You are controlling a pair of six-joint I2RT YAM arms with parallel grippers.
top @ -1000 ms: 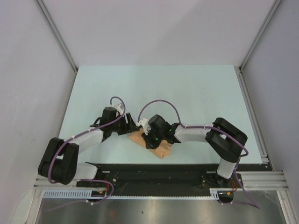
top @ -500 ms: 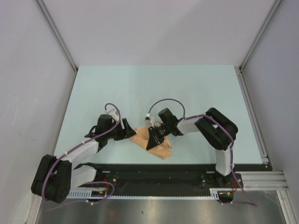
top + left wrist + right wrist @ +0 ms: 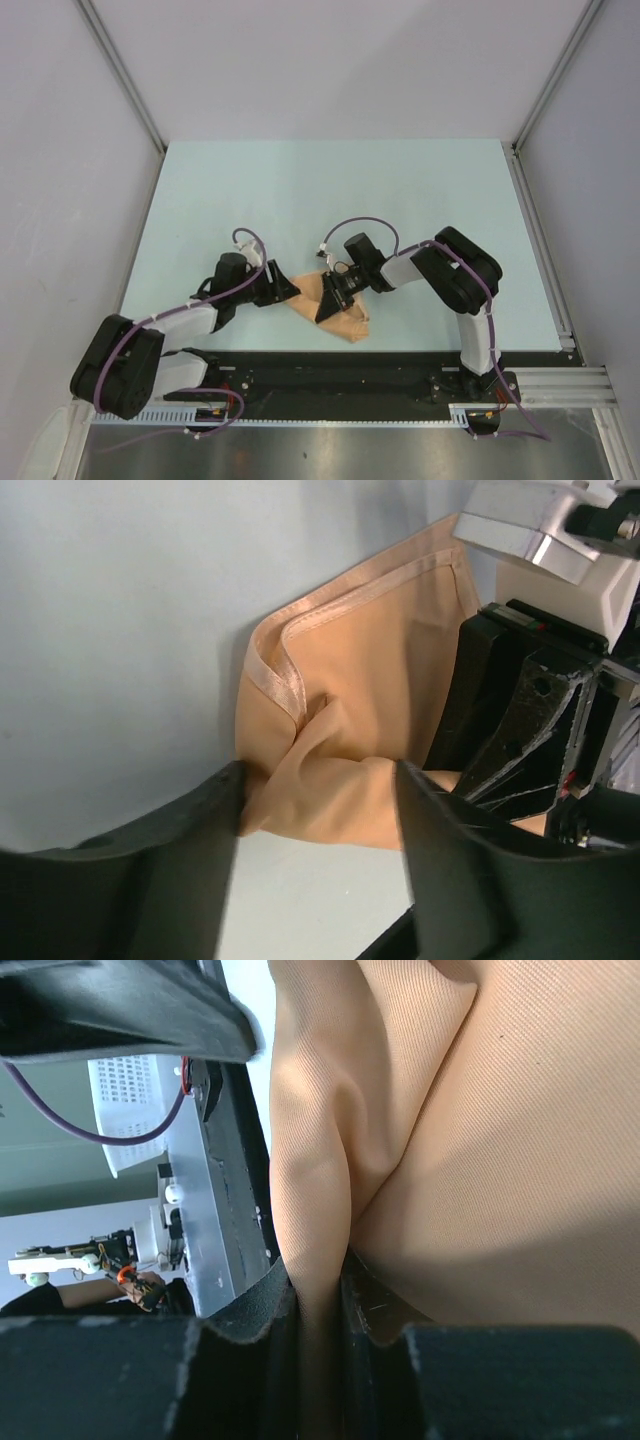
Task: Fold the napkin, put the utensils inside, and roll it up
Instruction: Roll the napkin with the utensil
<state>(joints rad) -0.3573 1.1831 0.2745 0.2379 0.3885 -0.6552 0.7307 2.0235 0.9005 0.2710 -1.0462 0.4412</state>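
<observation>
The napkin [image 3: 345, 318] lies bunched into a compact, wrinkled bundle near the front edge of the desk [image 3: 330, 190], between the two arms. Its long axis runs diagonally, from far-left to near-right as seen from above. Folding looks done, but the bundle is loose and a hemmed flap shows, so the rolling seems unfinished. No fork is visible; it may be wrapped inside. The right claw [image 3: 318, 1300] pinches a fold of the cloth, and the left claw [image 3: 318, 800] stands open astride the bundle's left end.
</observation>
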